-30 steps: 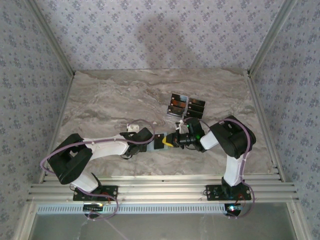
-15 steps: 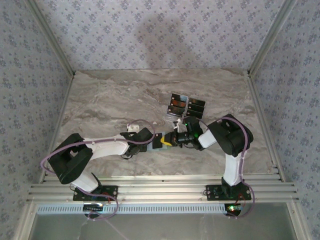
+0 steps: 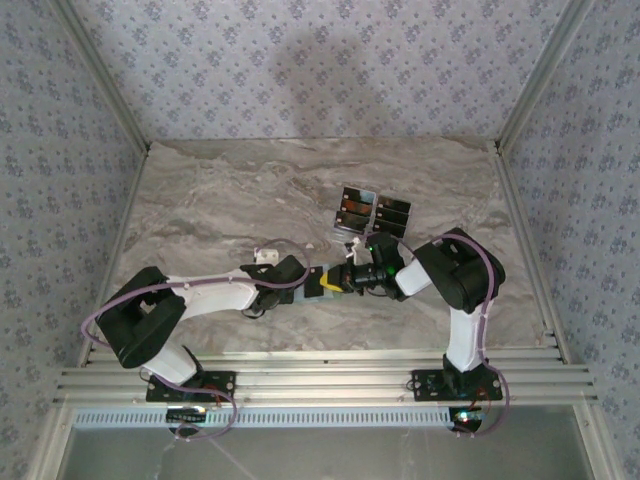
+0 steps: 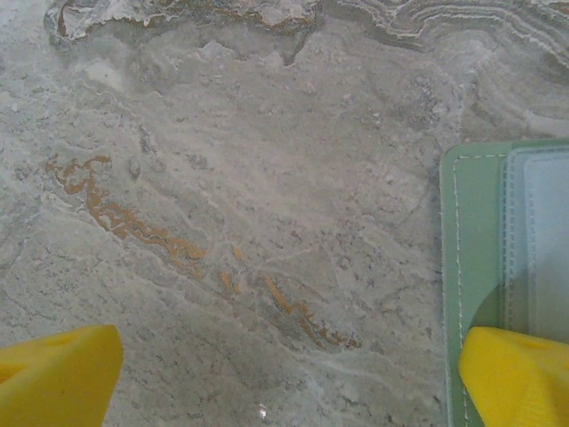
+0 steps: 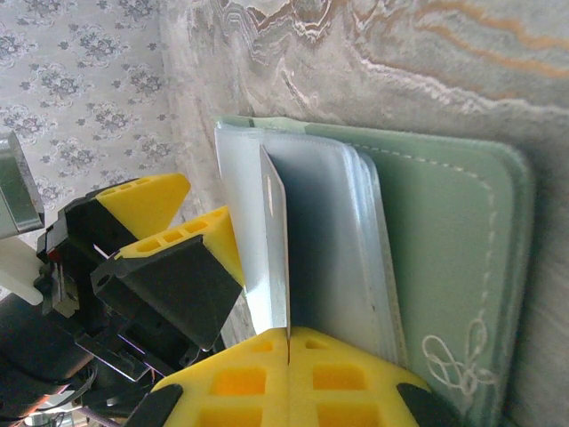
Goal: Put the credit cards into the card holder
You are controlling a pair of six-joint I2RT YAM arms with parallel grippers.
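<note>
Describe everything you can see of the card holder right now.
The card holder is a pale green wallet, leather-like, with pale stitching round its rounded edge and a looped knot motif at one corner. It lies open and flat on the marble table, translucent grey-blue sleeves stacked inside. The shut right gripper holds a credit card edge-on at the sleeves. A yellow finger of the open left gripper overlaps its border.

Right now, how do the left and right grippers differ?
The left gripper is open, jaws wide apart; the right gripper is shut. The left gripper holds nothing; the right gripper pinches a credit card on edge at the card holder. Both are yellow-tipped and sit at the card holder.
</note>
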